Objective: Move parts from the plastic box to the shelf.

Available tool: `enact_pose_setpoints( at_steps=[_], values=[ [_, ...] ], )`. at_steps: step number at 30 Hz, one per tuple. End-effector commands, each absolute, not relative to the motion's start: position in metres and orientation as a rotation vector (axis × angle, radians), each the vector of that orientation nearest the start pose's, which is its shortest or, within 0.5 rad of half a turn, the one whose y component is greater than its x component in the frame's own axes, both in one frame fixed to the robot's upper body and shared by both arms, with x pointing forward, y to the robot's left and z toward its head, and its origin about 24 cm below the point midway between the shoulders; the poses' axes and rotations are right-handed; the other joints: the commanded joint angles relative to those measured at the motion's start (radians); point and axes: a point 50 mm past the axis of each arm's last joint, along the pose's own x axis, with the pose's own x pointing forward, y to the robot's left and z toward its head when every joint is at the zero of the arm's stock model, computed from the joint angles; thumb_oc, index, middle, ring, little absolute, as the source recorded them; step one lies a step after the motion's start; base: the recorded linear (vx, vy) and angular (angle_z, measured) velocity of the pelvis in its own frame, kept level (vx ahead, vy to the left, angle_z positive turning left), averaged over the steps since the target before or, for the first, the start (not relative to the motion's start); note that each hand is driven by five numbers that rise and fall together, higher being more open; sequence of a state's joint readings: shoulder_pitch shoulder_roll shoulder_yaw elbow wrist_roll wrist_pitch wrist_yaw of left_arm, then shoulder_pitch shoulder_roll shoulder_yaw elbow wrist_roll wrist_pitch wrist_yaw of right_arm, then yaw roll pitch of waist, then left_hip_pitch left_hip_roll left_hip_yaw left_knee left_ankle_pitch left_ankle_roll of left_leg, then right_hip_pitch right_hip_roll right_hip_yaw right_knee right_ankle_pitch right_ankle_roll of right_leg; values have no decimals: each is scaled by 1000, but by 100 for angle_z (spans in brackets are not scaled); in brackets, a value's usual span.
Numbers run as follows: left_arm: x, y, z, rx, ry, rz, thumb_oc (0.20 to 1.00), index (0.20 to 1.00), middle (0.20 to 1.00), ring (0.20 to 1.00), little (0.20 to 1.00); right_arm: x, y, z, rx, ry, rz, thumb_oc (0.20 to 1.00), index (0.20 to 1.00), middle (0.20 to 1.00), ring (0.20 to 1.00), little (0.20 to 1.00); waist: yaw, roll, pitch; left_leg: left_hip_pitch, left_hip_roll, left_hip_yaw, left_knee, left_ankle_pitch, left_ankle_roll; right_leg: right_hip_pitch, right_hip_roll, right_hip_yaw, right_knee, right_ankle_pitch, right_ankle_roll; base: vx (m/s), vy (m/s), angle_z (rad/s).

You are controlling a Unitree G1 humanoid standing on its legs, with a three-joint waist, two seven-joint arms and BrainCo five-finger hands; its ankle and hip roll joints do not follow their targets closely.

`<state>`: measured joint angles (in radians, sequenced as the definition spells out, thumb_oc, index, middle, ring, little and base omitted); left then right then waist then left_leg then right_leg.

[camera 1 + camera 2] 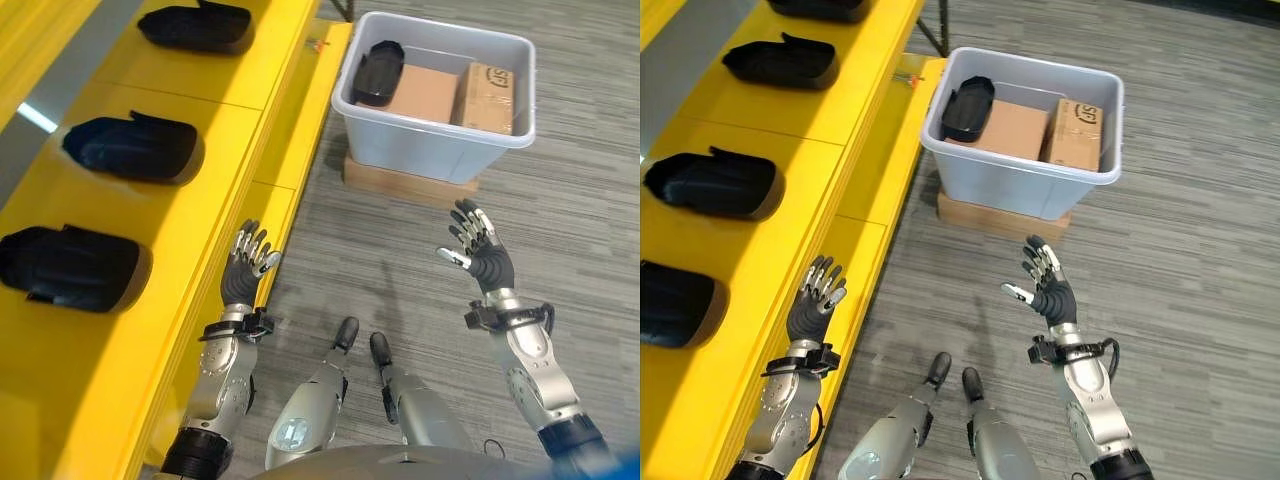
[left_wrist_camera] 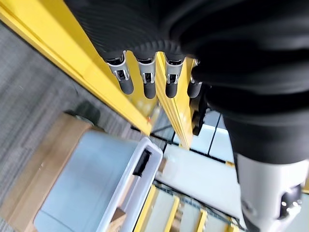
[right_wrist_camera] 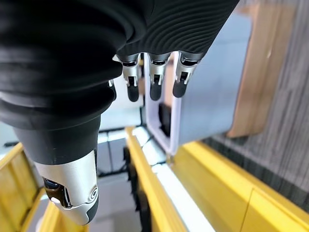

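The right hand [image 1: 478,252] hangs at the right of the frame with its fingers spread and relaxed, holding nothing; the left hand [image 1: 247,268] at lower centre-left is likewise splayed and empty, just beside the edge of the yellow shelf [image 1: 190,215]. Four black parts [image 1: 132,147] already lie in a row along the shelf on the left side of the frame. One more black part [image 1: 377,72] leans in the left end of the plastic box [image 1: 440,150] at upper right, next to two cardboard cartons [image 1: 425,93]. The box stands on a flat cardboard carton [image 1: 400,183] on grey ribbed carpet [image 1: 560,210].

I judge this to be the pause between placements: both hands are free and well apart from the box. The next move calls for reaching forward over the rim and closing round the remaining part.

The parts look like moulded, matte, hollow shells with rounded ends. The box is pale, smooth, translucent plastic with a rolled rim; the shelf is glossy painted metal.
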<state>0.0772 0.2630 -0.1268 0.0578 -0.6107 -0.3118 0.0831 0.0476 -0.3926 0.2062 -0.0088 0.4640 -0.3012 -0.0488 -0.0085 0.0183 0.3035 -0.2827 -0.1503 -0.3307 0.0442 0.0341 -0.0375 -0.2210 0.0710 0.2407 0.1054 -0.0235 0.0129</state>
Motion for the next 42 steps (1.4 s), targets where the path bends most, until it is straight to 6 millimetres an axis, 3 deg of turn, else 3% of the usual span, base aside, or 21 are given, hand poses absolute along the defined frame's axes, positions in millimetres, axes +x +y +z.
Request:
enact_pose_setpoints(
  at_steps=[1, 8, 11, 13, 14, 15, 16, 17, 21, 22, 25, 26, 28, 32, 34, 42],
  values=[
    [225, 203, 55, -324, -228, 82, 1000, 1000, 1000, 1000, 1000, 241, -171, 74, 118, -268, 153, 1000, 1000, 1000, 1000, 1000, 19, -34, -82, 68, 69, 24, -110, 76, 41, 46, -33, -2, -48, -9, 69, 112, 180, -50],
    [225, 205, 55, -311, -219, 84, 1000, 1000, 1000, 1000, 1000, 243, -163, 73, 122, -252, 185, 1000, 1000, 1000, 1000, 1000, 17, -51, -101, 86, 59, 87, -61, 14, 83, 54, -53, 46, -37, -1, 99, 77, 110, -46],
    [226, 204, 56, -297, -214, 72, 1000, 1000, 1000, 1000, 1000, 242, -160, 71, 134, -244, 193, 1000, 1000, 1000, 1000, 1000, 8, -51, -92, 103, 47, 79, -21, -14, 103, 32, -35, 24, 97, -27, 117, 38, 44, -9],
    [225, 209, 57, -274, -208, 82, 1000, 1000, 1000, 1000, 1000, 242, -154, 72, 141, -245, 219, 1000, 1000, 1000, 1000, 1000, 1, -43, -73, 143, 52, 86, -8, -35, 112, -26, -39, -57, 252, 1, 150, 81, 64, 25],
    [223, 212, 56, -272, -204, 98, 1000, 1000, 1000, 1000, 1000, 244, -151, 72, 132, -245, 221, 1000, 1000, 1000, 1000, 1000, 14, -36, -71, 172, 57, 103, -13, -54, 111, -48, -126, -142, 209, 51, 148, 150, 10, -2],
    [222, 214, 56, -278, -205, 106, 1000, 1000, 1000, 1000, 1000, 246, -149, 73, 139, -249, 223, 1000, 1000, 1000, 1000, 1000, 18, -27, -67, 190, 70, 105, -21, -66, 106, -45, -172, -181, 125, 59, 136, 115, -15, -30],
    [222, 214, 56, -278, -205, 106, 1000, 1000, 1000, 1000, 1000, 246, -149, 73, 139, -249, 223, 1000, 1000, 1000, 1000, 1000, 17, -27, -66, 192, 71, 104, -21, -66, 106, -43, -172, -182, 123, 60, 136, 125, -63, -46],
    [223, 214, 55, -296, -205, 116, 1000, 1000, 1000, 1000, 1000, 251, -149, 78, 123, -266, 220, 1000, 1000, 1000, 1000, 1000, 23, -15, -59, 202, 81, 105, -19, -87, 99, -81, -243, -214, 2, 109, 135, 132, -44, -43],
    [221, 214, 50, -316, -191, 142, 1000, 1000, 1000, 1000, 1000, 253, -150, 83, 95, -292, 202, 1000, 1000, 1000, 1000, 1000, 26, -4, -25, 252, 105, 122, 37, -170, 82, -122, -359, -287, -184, 213, 178, 206, -104, -25],
    [221, 214, 48, -319, -188, 153, 1000, 1000, 1000, 1000, 1000, 252, -152, 87, 94, -307, 195, 1000, 1000, 1000, 1000, 1000, 22, -11, -23, 262, 106, 119, 45, -184, 77, -127, -369, -282, -189, 225, 185, 265, -166, 3],
    [225, 212, 45, -320, -178, 162, 1000, 1000, 1000, 1000, 1000, 251, -159, 91, 90, -328, 164, 1000, 1000, 1000, 1000, 1000, 9, -56, -44, 289, 94, 89, 45, -222, 68, -84, -378, -272, -193, 274, 206, 333, -233, 42],
    [224, 210, 44, -330, -173, 165, 1000, 1000, 1000, 1000, 1000, 250, -162, 91, 71, -326, 148, 1000, 1000, 1000, 1000, 1000, 3, -70, -71, 315, 113, 75, 28, -236, 55, -63, -379, -298, -189, 300, 216, 453, -309, 71],
    [222, 210, 42, -336, -165, 170, 1000, 1000, 1000, 1000, 1000, 251, -164, 90, 66, -324, 142, 1000, 1000, 1000, 1000, 1000, -2, -69, -77, 331, 131, 66, 18, -239, 48, -48, -371, -318, -180, 293, 212, 263, -191, 66],
    [224, 207, 43, -359, -163, 178, 1000, 1000, 1000, 1000, 1000, 255, -166, 94, 66, -336, 133, 1000, 1000, 1000, 1000, 1000, -16, -63, -95, 375, 229, 38, -7, -238, 14, -61, -325, -352, -73, 195, 186, 253, -230, 24],
    [228, 204, 47, -370, -181, 175, 1000, 1000, 1000, 1000, 1000, 256, -166, 96, 70, -345, 122, 1000, 1000, 1000, 1000, 1000, -31, -53, -94, 372, 285, 27, -20, -193, -5, -86, -284, -358, -6, 129, 162, 243, -240, 7],
    [238, 199, 59, -336, -219, 154, 1000, 1000, 1000, 1000, 1000, 261, -164, 98, 72, -355, 116, 1000, 1000, 1000, 1000, 1000, -37, -44, -61, 341, 350, 23, -4, -129, -16, -213, -204, -335, 163, 24, 115, 120, -133, 13]
  ],
)
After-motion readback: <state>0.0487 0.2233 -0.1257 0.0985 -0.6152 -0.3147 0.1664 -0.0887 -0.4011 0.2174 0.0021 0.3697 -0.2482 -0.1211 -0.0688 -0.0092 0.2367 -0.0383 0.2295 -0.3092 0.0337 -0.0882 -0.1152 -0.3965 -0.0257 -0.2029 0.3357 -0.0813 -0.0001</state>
